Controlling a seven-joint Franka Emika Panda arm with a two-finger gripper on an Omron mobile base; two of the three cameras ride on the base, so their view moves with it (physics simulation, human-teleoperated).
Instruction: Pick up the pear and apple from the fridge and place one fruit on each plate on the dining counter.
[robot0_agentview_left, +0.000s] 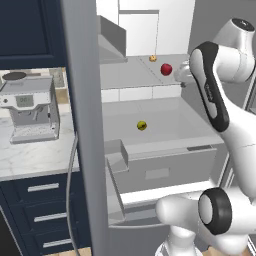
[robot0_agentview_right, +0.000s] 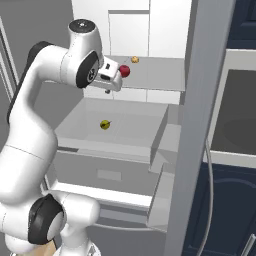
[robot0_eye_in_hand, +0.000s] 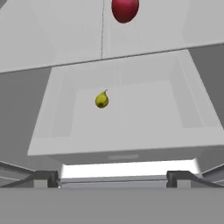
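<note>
The apple (robot0_agentview_right: 124, 70) sits on the fridge's (robot0_agentview_left: 165, 107) upper grey shelf (robot0_agentview_left: 132, 72), near its front edge; in the hand view its top is cut off by the picture's border. The gripper (robot0_agentview_right: 111, 79) is still well short of it, though from the right base view contact cannot be judged. In the left base view the arm's forearm hides most of the hand. Its two fingertips (robot0_eye_in_hand: 46, 178) stand wide apart with nothing between them. The pear (robot0_agentview_left: 142, 125) lies alone on the lower shelf (robot0_agentview_left: 165, 120), about midway between its edges. A tiny tan-orange lump (robot0_agentview_left: 153, 58), too small to identify, rests toward the upper shelf's back edge. The lower drawer (robot0_agentview_left: 165, 167) stands under the shelves.
</note>
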